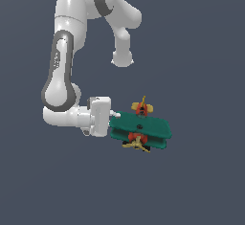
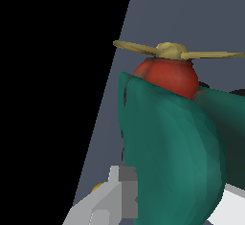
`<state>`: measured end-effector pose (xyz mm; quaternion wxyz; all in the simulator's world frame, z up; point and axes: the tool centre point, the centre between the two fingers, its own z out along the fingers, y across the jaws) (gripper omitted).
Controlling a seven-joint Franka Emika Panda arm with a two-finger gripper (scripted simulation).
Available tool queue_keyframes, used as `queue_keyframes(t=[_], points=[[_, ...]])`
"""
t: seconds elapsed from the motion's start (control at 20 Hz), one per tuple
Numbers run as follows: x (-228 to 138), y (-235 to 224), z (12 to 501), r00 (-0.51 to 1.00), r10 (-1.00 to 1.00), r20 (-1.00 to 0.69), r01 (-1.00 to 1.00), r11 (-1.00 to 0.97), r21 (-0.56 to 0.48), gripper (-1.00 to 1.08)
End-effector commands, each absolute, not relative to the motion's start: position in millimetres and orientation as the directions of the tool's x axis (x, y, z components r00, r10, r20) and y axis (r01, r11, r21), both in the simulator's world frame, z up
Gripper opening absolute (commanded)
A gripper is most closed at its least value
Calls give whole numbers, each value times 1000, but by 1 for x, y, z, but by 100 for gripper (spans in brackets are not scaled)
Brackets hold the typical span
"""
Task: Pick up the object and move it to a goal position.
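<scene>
The toy biplane [image 1: 141, 130] has two teal-green wings, a red body, a yellow propeller [image 1: 137, 144] and a yellow tail [image 1: 143, 107]. My gripper [image 1: 115, 119] points sideways toward the exterior view's right and is shut on the near end of the upper wing. The plane hangs off the ground in that grip. In the wrist view the teal wing [image 2: 172, 157] fills the space between my fingers [image 2: 117, 195], with the red nose [image 2: 170, 75] and propeller [image 2: 172, 51] beyond it. The gripper [image 2: 174, 209] closes around the wing; the left finger's grey pad shows against it.
A plain dark grey-blue ground [image 1: 201, 185] lies all around with nothing else on it. The arm's white links [image 1: 62, 66] rise on the exterior view's left of the plane. A black region [image 2: 48, 99] covers one side of the wrist view.
</scene>
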<state>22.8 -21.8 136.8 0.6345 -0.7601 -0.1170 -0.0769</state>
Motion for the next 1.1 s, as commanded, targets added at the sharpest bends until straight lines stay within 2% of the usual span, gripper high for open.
queue_keyframes(t=[0.0, 0.55, 1.05], points=[[23, -22, 137, 961, 80, 266, 276, -167, -947, -100], [7, -30, 166, 961, 78, 266, 276, -165, -947, -100], [-41, -58, 258, 961, 72, 267, 275, -160, -948, -100]])
